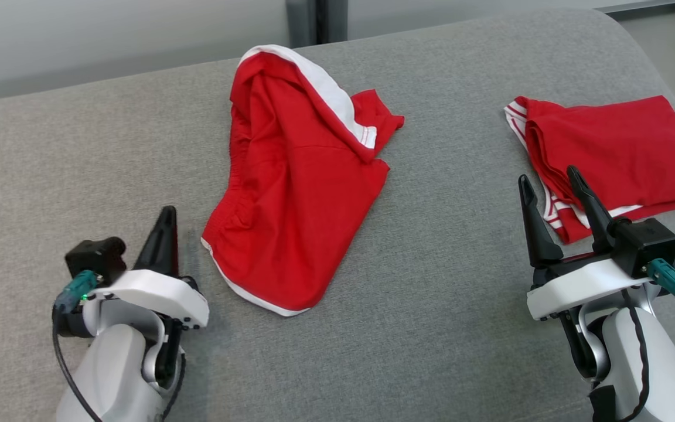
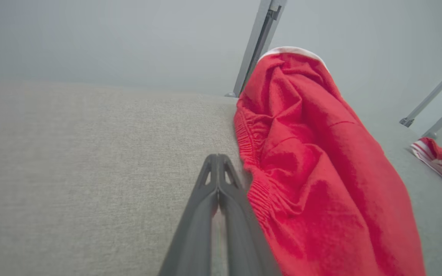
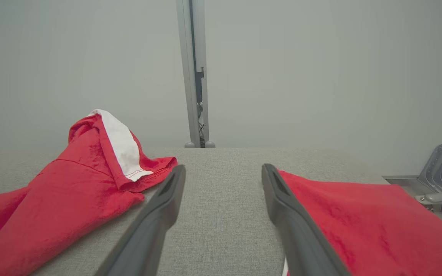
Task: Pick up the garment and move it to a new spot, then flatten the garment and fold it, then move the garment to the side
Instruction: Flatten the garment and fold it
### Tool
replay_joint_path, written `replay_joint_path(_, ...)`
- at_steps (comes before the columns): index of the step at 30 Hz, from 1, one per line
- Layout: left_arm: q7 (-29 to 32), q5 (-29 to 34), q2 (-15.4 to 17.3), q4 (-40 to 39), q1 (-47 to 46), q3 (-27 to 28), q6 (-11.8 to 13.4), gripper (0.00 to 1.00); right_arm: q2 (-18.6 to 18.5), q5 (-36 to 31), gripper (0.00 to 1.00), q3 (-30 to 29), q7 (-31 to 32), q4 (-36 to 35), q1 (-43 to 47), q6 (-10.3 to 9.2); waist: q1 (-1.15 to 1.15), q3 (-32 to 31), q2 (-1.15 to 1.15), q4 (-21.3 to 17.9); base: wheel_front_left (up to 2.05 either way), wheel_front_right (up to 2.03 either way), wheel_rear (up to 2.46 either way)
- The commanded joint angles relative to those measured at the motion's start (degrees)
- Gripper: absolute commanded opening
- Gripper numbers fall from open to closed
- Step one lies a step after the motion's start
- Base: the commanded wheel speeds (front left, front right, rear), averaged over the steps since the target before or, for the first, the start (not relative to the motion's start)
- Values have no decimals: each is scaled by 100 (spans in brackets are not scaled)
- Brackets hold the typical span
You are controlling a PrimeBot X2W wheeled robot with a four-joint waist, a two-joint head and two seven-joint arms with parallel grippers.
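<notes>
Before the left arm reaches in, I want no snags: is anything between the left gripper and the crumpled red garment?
Nothing visible does. The shut left gripper sits left of the crumpled red garment, bare grey cushion between. The folded red garment lies to the right, by the open right gripper.

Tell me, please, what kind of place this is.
Probably a robot test room or lab: a grey fabric-covered work surface, plain grey partition panels joined by a metal post, and a crumpled red garment near a folded red garment.
</notes>
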Motion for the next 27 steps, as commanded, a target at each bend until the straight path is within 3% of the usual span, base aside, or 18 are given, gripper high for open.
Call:
replay_joint_path(1,-59,-32,48,-69,-98,115,65,0,-12,-49,100,-19,-15,-20,64,-2,0,-27,0,85,0,0,0)
replay_joint_path(12,-123,167,167,-372,84,155,2,0,-18,-64,100,14,2,-115,86,-2,0,-77,0,350,0,0,0)
replay_joint_path(19,-125,638,203,-1402,491,342,-75,0,-109,-41,100,-98,-18,-417,269,-2,0,-252,0,709,0,0,0)
replay_joint_path(27,-125,853,-74,-2555,1356,748,-312,0,-84,-6,100,-275,-23,-904,794,-2,0,-511,0,1145,0,0,0)
